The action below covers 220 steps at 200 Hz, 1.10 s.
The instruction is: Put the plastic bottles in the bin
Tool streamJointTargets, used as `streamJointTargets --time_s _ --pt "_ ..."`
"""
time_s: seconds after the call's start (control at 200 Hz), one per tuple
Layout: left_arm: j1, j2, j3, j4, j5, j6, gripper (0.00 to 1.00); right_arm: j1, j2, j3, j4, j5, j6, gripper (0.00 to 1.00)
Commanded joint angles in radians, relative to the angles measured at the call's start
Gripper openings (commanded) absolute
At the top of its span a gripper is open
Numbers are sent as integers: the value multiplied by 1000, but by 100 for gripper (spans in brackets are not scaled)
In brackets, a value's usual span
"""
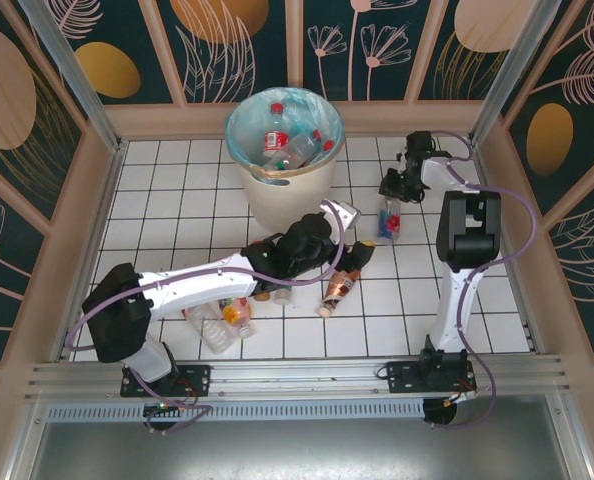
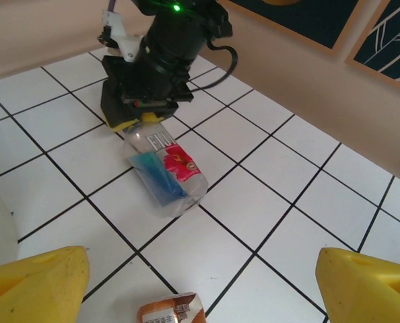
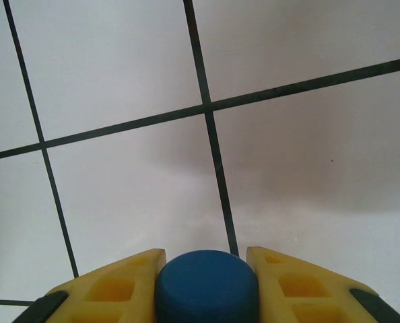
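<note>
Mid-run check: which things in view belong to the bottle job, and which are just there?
Job: bin; bottles inside it; blue-capped bottle, gripped by the right gripper; orange-labelled bottle and clear bottles lying loose; left gripper, open.
Just there: tiled table; patterned wall panels; purple cables.

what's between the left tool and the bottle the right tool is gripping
In the left wrist view, mostly bare tile; just the end of an orange-labelled bottle lies close to the left tool, well short of the blue-labelled bottle.
</note>
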Motion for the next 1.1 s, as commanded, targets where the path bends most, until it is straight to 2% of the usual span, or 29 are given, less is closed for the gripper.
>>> streamJointTargets --time_s 0.0,0.265,0.54,0.761,0.886,0.991,1.096 --pt "-1 -54 -4 -5 -50 -10 88 7 -82 -36 53 -18 -12 16" --pt "-1 -171 -24 15 -168 31 88 29 -269 -141 152 10 9 6" --pt "-2 -422 -154 121 -367 78 92 101 -580 -304 288 124 33 1" --pt "-2 -597 -235 102 -615 83 97 267 -745 -331 367 383 -39 0" --pt "-1 -686 -270 60 -751 79 98 354 -807 -302 431 605 -56 0" --pt "0 -772 -339 61 -869 63 98 423 -831 -276 544 633 -99 0" --pt "0 -858 -398 59 -913 47 97 518 -803 -217 664 681 -201 0"
